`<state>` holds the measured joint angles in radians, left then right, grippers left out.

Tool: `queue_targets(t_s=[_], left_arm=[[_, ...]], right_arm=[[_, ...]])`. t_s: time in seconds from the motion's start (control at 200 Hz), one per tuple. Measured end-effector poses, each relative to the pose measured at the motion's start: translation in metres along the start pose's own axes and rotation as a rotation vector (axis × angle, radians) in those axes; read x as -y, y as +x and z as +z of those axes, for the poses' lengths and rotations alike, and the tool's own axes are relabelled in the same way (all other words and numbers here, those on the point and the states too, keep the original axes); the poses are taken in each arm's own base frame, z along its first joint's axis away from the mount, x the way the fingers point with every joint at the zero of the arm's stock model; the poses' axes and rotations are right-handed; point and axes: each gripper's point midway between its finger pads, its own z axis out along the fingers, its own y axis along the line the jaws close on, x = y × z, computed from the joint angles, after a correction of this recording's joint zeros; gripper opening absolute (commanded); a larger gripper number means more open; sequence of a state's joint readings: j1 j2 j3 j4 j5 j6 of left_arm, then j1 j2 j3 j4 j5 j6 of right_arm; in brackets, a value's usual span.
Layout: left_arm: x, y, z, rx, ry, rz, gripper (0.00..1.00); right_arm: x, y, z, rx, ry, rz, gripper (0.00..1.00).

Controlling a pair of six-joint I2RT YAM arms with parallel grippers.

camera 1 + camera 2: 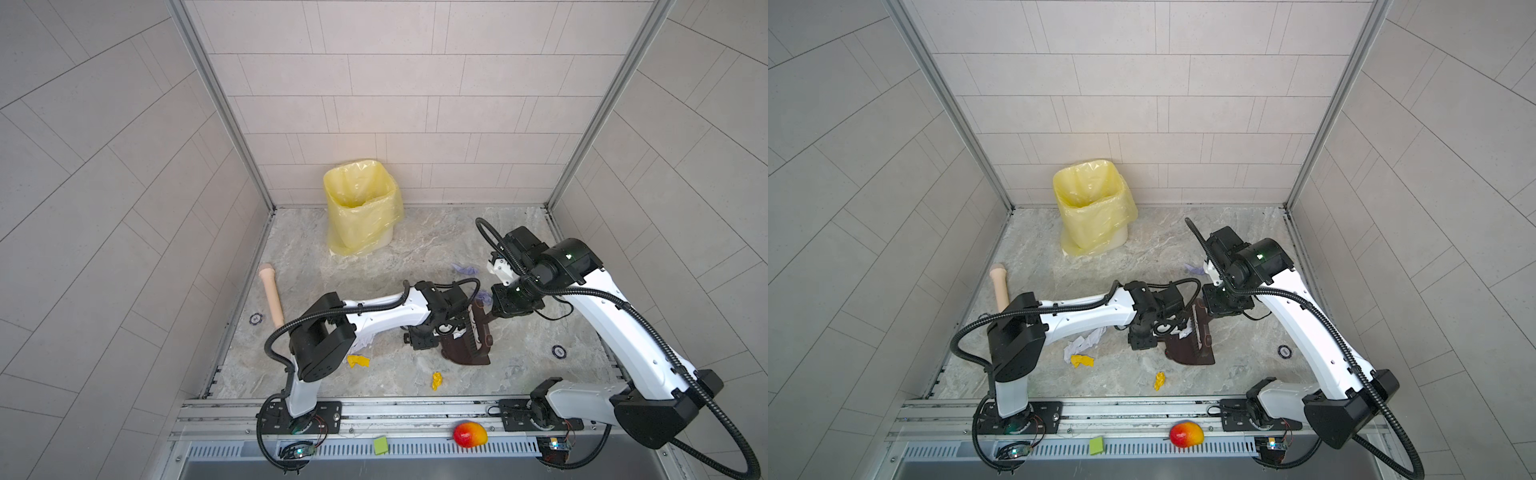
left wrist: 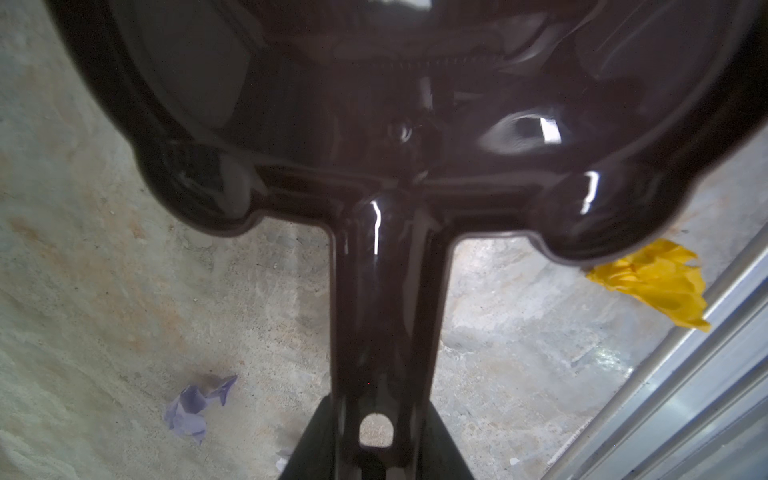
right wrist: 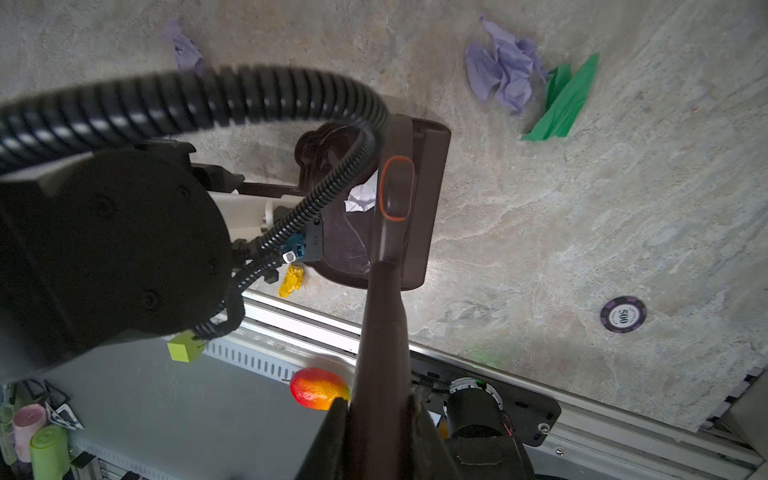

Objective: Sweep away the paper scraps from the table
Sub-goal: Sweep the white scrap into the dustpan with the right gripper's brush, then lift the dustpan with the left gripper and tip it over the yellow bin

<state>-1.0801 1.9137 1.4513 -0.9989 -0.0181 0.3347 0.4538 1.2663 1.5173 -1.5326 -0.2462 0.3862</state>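
My left gripper (image 2: 384, 449) is shut on the handle of a dark brown dustpan (image 2: 386, 124), which rests on the table (image 1: 374, 282) at centre. My right gripper (image 3: 376, 411) is shut on the handle of a brown brush (image 3: 398, 195), whose head lies over the pan's mouth. One white paper scrap (image 3: 361, 197) sits inside the pan. Lavender scraps (image 3: 503, 70) and a green scrap (image 3: 565, 104) lie beyond the brush. Two yellow scraps (image 1: 358, 360) (image 1: 436, 380) lie near the front edge. White and lavender scraps (image 1: 1084, 343) lie under the left arm.
A bin lined with a yellow bag (image 1: 361, 203) stands at the back wall. A beige wooden stick (image 1: 272, 295) leans at the left rail. Poker chips (image 1: 256, 319) (image 1: 559, 351) lie at both sides. A mango (image 1: 469, 434) and a lime-green block (image 1: 380, 444) sit on the front rail.
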Motion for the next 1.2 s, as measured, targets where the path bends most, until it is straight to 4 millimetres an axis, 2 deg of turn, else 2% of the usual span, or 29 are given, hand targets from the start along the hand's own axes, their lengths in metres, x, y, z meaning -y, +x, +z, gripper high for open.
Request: queue_targets(t_s=[0.185, 0.39, 0.5, 0.726, 0.881, 1.036, 1.201], left_arm=[[0.000, 0.000, 0.001, 0.002, -0.001, -0.001, 0.00], [-0.004, 0.000, 0.006, 0.024, -0.001, -0.031, 0.00], [-0.009, 0.004, 0.002, 0.047, -0.005, -0.067, 0.00], [-0.025, 0.009, -0.031, 0.146, -0.040, -0.161, 0.00], [-0.036, 0.016, -0.057, 0.208, -0.067, -0.245, 0.00], [-0.045, 0.033, -0.081, 0.218, -0.102, -0.336, 0.00], [-0.060, 0.054, -0.112, 0.229, -0.156, -0.462, 0.00]], right_arm=[[0.018, -0.003, -0.016, 0.032, 0.064, 0.019, 0.00], [0.038, -0.004, -0.022, 0.049, 0.106, 0.060, 0.00], [0.049, -0.005, -0.029, 0.083, 0.110, 0.100, 0.00], [0.062, -0.003, -0.043, 0.172, 0.086, 0.160, 0.00], [0.057, -0.001, -0.032, 0.186, 0.037, 0.154, 0.00], [0.049, -0.007, -0.020, 0.208, -0.028, 0.155, 0.00], [0.042, -0.016, -0.016, 0.235, -0.074, 0.152, 0.00]])
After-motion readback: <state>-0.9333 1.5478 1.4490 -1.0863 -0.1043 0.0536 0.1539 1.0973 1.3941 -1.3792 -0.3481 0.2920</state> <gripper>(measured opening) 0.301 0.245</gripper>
